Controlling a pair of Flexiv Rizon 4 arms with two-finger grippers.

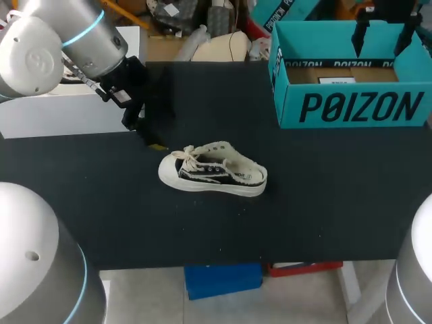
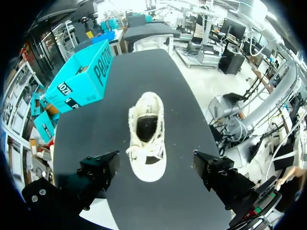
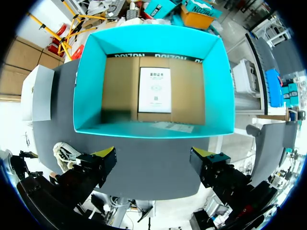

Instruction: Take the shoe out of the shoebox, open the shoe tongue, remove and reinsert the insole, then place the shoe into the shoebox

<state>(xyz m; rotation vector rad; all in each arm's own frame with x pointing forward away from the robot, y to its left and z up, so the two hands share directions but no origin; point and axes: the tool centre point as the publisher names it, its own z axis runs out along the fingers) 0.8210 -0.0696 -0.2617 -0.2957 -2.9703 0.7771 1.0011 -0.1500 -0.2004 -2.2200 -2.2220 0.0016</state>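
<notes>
A cream and black sneaker (image 1: 212,170) lies on its sole in the middle of the black table, toe toward my left arm, laces loose. My left gripper (image 1: 150,138) hovers just off its toe, fingers wide open and holding nothing. From the left wrist view the sneaker (image 2: 146,139) lies ahead of and between the spread fingers (image 2: 98,172) of my left gripper (image 2: 158,175), its mouth dark inside. The teal shoebox (image 1: 351,108) stands open at the back right. My right gripper (image 1: 385,37) hangs open above it. In the right wrist view the shoebox (image 3: 153,132) holds only brown cardboard and a white sheet.
A white box (image 1: 61,111) stands at the table's back left, behind my left arm. The table's front edge (image 1: 223,260) runs not far in front of the sneaker. Bare black tabletop lies between the sneaker and the shoebox.
</notes>
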